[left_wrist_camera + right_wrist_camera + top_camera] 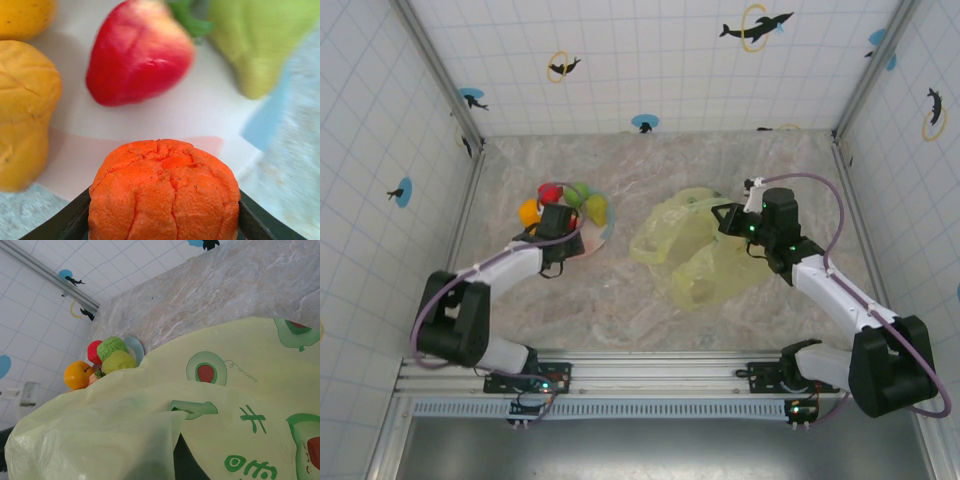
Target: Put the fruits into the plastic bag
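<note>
One small mirrored word [243, 373], "avocado", shows on the plastic bag [150, 405].

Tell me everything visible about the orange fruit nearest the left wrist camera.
The orange fruit is a small round toy, bright orange, with a matte, cracked, foam-like skin pressed into segments. It is held above the plate, between the dark fingers of the left gripper, which flank both sides and seem to touch it.
</note>
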